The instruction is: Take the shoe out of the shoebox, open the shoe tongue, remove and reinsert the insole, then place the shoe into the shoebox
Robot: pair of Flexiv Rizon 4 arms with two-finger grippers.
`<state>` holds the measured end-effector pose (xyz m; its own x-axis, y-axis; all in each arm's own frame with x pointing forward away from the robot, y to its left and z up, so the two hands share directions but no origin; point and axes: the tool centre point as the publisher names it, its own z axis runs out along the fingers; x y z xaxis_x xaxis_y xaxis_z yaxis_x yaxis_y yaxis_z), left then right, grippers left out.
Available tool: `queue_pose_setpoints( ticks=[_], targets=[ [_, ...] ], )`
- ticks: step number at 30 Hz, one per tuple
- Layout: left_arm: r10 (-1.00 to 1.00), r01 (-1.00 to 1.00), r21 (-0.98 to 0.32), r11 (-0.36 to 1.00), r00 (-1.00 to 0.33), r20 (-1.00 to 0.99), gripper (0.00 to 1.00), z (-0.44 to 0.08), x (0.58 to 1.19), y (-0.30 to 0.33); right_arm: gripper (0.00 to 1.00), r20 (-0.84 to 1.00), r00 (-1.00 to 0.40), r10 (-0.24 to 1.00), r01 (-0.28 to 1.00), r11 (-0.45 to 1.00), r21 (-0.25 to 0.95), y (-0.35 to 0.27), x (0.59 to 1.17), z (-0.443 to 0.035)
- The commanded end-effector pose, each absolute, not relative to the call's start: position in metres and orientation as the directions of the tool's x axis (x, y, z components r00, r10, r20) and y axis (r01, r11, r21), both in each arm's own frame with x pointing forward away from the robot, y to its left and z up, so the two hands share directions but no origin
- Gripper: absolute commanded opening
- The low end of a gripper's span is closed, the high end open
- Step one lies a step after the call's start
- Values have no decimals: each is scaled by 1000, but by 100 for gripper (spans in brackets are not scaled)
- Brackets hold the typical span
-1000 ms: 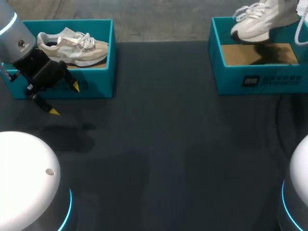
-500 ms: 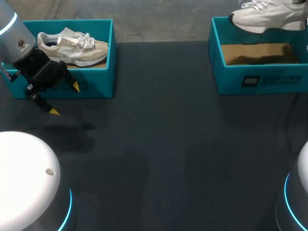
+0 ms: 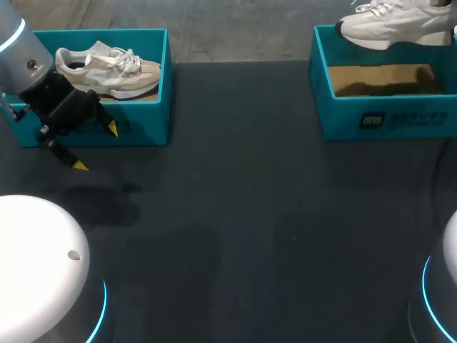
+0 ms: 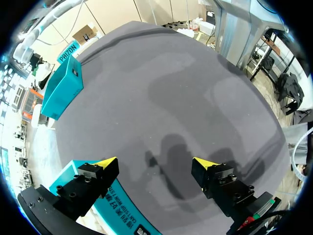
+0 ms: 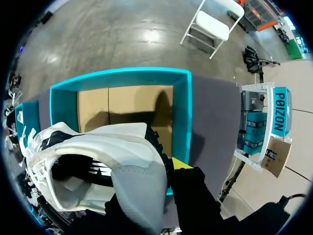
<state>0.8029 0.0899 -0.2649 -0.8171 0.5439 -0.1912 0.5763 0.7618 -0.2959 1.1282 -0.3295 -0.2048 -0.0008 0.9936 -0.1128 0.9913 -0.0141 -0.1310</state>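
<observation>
You're seeing the white shoe hovering lengthwise over the open teal shoebox at 1 o'clock, toe pointing toward 9 o'clock, the box's brown cardboard floor showing beneath.

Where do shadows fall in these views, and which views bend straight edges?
Head view: the raised white shoe throws a dark shadow on the cardboard floor of the right shoebox; the left gripper leaves a faint one on the table. Left wrist view: the table edge bows. Right wrist view: the shoebox walls curve.
</observation>
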Motion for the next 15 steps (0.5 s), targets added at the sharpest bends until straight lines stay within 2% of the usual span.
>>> queue_pose_setpoints(
  ticks=[1,3,8,15],
  targets=[
    [545,576,-294,763,-817,-187,100,-264,803,90,0,-115,0,993,995,-12,-103,-328,1122,-205],
    [545,576,-294,763,-817,-187,100,-264,803,90,0,-115,0,993,995,-12,-103,-328,1122,-205],
    [545,576,-294,763,-817,-187,100,-264,803,90,0,-118,100,988,995,-101,-2,-329,1113,-218],
    [545,576,-294,763,-817,-187,100,-264,803,90,0,-131,140,981,989,-134,59,-326,1108,-231]
  ],
)
